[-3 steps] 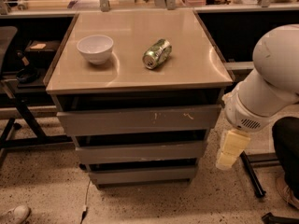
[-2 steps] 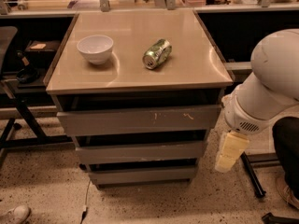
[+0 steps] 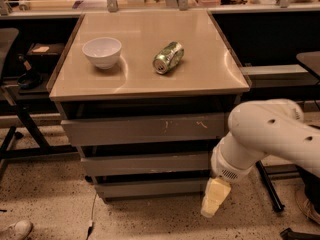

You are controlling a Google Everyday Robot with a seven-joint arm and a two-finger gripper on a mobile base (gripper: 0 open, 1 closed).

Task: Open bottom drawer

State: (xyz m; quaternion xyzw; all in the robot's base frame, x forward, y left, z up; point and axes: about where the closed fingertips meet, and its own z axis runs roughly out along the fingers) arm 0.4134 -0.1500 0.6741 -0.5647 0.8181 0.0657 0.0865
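Closest to you, the robot's bulky white arm comes in from the right edge, and its pale cream-yellow gripper hangs from the wrist, pointing down at the speckled stone floor. You cannot tell whether the gripper is open or closed.

Just to the gripper's left, at about its own height, is the bottom drawer, a plain flat grey front and the lowest of three. The gripper sits at that front's right end. You cannot tell whether it is touching the front.

Above the gripper and to its left is the middle grey drawer front. Higher still is the wider grey drawer front with pale scratch marks.

Well above the gripper and farther back, the beige glossy cabinet top carries two things. A green metal can lies on its side up and to the left of the gripper. A small white round bowl stands upright farther left, apart from the can.

Low at the far left of the floor, you see a white shoe.
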